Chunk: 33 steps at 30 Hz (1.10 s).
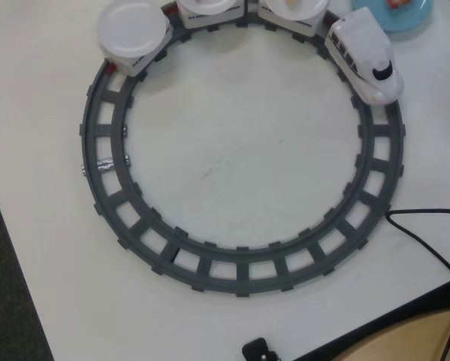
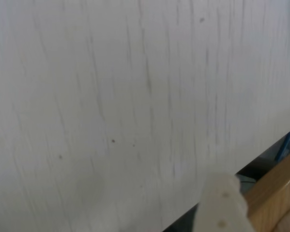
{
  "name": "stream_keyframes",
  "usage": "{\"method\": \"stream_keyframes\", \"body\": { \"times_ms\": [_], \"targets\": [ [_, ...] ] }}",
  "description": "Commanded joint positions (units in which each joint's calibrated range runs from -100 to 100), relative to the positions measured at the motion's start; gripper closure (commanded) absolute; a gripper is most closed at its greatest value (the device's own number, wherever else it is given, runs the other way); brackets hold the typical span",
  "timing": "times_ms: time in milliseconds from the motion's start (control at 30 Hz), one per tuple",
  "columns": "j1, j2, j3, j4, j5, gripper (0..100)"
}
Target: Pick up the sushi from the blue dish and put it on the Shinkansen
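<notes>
The blue dish [image 1: 406, 18] lies at the top right edge of the overhead view, with a red and white piece of sushi [image 1: 397, 4] on it, cut off by the frame. The white Shinkansen [image 1: 364, 57] sits on the dark grey ring track [image 1: 240, 268] at the upper right, nose pointing down-right. Its wagons carry round white plates [image 1: 133, 28] along the top. My gripper does not show in the overhead view. In the wrist view only one blurred white finger [image 2: 224, 205] shows at the bottom right, over the bare white table [image 2: 111, 96]. Its other finger is out of frame.
A black cable [image 1: 427, 239] runs across the table's lower right corner. A small black part [image 1: 258, 350] sits at the bottom edge. The table's edge and a wooden surface [image 2: 275, 193] show at the wrist view's lower right. A dark floor strip [image 1: 7, 301] borders the table's left.
</notes>
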Motion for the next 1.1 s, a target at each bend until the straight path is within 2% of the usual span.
{"method": "stream_keyframes", "body": {
  "times_ms": [0,533,633,900,1067],
  "targets": [
    [0.3,0.2,-0.2,1.5,-0.2,74],
    [0.3,0.2,-0.2,1.3,0.1,73],
    [0.9,0.2,-1.5,-1.4,0.1,74],
    [4.7,0.2,-1.8,-24.6,0.8,74],
    [4.0,0.2,-1.8,-34.3,2.2,74]
  ]
}}
